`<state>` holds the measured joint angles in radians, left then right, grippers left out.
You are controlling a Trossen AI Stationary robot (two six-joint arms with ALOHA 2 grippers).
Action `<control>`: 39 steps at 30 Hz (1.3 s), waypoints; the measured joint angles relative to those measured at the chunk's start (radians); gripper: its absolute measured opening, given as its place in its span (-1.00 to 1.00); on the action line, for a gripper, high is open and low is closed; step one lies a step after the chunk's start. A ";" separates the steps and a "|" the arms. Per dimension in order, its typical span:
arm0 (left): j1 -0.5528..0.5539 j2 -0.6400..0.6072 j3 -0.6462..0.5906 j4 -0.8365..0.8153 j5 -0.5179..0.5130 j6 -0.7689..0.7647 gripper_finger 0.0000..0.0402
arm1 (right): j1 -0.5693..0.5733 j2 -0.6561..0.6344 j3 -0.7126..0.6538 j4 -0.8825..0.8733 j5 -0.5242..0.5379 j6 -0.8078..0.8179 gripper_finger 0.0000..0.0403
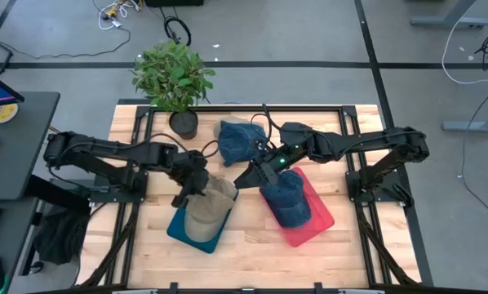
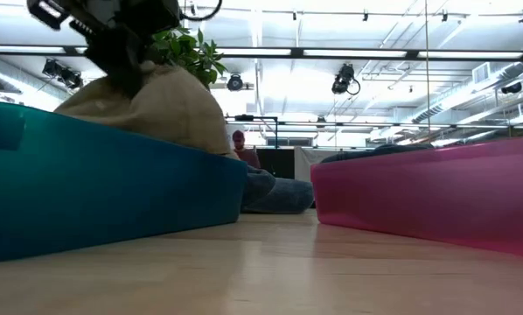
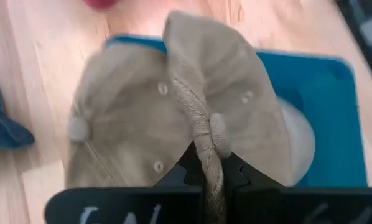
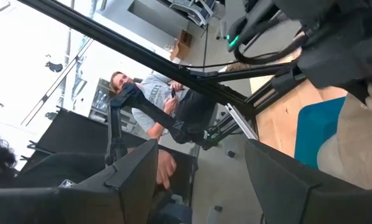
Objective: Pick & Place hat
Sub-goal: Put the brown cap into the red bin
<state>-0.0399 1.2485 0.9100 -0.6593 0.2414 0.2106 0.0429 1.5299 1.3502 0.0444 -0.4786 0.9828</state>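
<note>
A tan cap (image 1: 210, 209) is over the teal tray (image 1: 179, 230), with my left gripper (image 1: 187, 184) shut on it from above. In the low view the tan cap (image 2: 156, 105) rises above the teal tray's wall (image 2: 104, 184). A dark blue cap (image 1: 286, 196) lies in the pink tray (image 1: 317, 219). A second blue cap (image 1: 240, 139) rests on the table near the plant. My right gripper (image 1: 248, 175) hovers open between the two trays, touching nothing; in the right wrist view its fingers (image 4: 136, 180) stand wide apart. My left gripper (image 3: 212, 177) pinches a raised fold of the tan cap's crown (image 3: 201, 134) between its two fingers, coming from above and pointing down. The fold runs along a stitched seam. The cap spreads below the fingers over the teal tray (image 3: 335, 99); the tray wall hides its underside.
A potted plant (image 1: 174, 82) stands at the table's far edge, left of the loose blue cap. Black frame rails run along both sides of the wooden table (image 1: 244, 249). Bare wood lies along the near edge. A person (image 4: 155, 93) stands in the room beyond.
</note>
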 joint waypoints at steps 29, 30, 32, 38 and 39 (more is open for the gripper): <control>0.096 0.168 -0.001 0.077 -0.059 0.009 -0.95 | 0.000 0.001 0.000 -0.007 -0.004 -0.030 0.22; 0.096 0.168 -0.001 0.076 -0.060 -0.004 -0.93 | 0.000 0.001 0.000 -0.007 -0.005 -0.030 0.22; 0.096 0.168 -0.001 0.077 -0.060 -0.029 -0.88 | 0.000 0.001 0.000 -0.007 -0.008 -0.031 0.22; 0.096 0.166 -0.001 0.080 -0.061 -0.046 -0.64 | 0.000 0.001 0.000 -0.007 -0.008 -0.032 0.22; 0.096 0.164 -0.001 0.084 -0.061 -0.046 -0.59 | 0.000 0.001 0.000 -0.007 -0.008 -0.032 0.22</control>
<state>0.0559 1.4127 0.9089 -0.5752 0.1806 0.1641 0.0433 1.5307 1.3502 0.0372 -0.4866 0.9504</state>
